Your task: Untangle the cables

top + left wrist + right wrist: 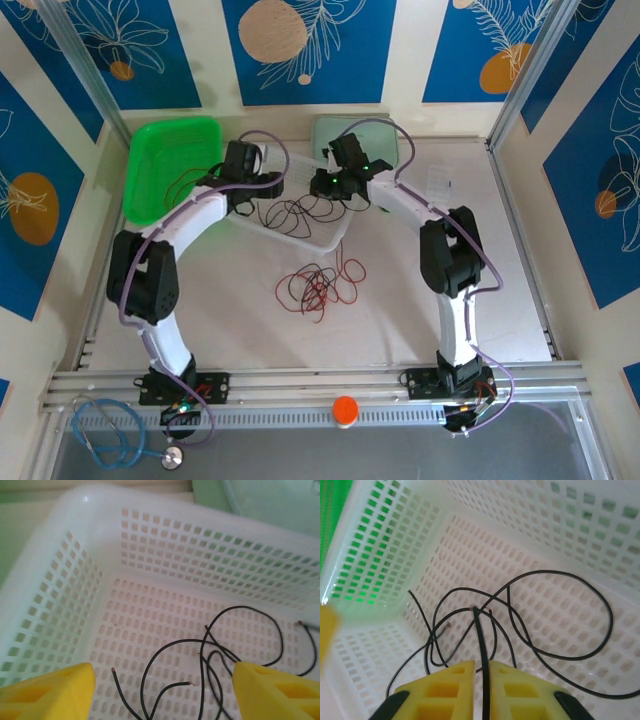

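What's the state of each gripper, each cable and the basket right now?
left gripper: open wide, holding nothing, over the basket floor.
right gripper: fingers nearly together, black cable running between them; grip unclear.
black cable: loose loops lying inside the white basket.
red cable: loose pile on the table, outside the basket.
white basket: upright, holding the black cable.

Bright, even, nearly shadowless light; small glare on the basket [86, 499] rim; near yellow fingers [45, 695] soft-focused.
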Robot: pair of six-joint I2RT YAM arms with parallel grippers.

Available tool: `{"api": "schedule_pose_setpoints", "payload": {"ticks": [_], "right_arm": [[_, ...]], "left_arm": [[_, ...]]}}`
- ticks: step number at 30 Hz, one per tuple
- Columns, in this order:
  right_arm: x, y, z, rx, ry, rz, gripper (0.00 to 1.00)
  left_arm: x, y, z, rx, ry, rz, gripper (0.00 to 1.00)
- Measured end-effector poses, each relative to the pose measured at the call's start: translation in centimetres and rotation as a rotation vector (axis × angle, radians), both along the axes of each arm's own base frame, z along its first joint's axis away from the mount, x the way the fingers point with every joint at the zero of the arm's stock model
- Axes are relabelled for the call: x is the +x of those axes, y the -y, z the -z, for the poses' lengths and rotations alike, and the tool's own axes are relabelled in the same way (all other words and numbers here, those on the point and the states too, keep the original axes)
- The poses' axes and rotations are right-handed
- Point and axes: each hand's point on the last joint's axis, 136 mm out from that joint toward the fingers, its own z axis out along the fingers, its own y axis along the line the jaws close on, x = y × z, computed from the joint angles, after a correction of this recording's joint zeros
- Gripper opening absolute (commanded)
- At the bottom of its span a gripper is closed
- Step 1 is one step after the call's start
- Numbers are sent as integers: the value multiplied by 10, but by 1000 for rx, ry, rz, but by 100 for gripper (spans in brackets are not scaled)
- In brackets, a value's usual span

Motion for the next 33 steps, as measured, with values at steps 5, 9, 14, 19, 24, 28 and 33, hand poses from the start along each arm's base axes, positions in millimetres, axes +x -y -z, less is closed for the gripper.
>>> {"api": "schedule_pose_setpoints", "payload": {"ticks": [5,9,14,19,24,28,33], "right_arm": [[-8,-16,-5,-18,-10,-40,60],[-17,-21,-18,-40,11,-65,64],[-42,-11,-59,-61,63,-66,63],[-93,21,-122,-32,163,-53,58],[-149,58,-139,-1,186,-36,52],[-181,79,-121,-5,137,-20,47],[-205,93,-97,-13,72,3,45]], "left_arm": [[-26,3,-69,-6,102,38,81],[-72,17,-115,-6,163,108,80],[-137,43,-122,-3,145,233,72],[-202,64,-61,-30,-25,387,64],[-244,69,12,-72,-230,460,61],[-267,82,42,-127,-312,511,60],[-274,97,55,-173,-331,544,56]]}}
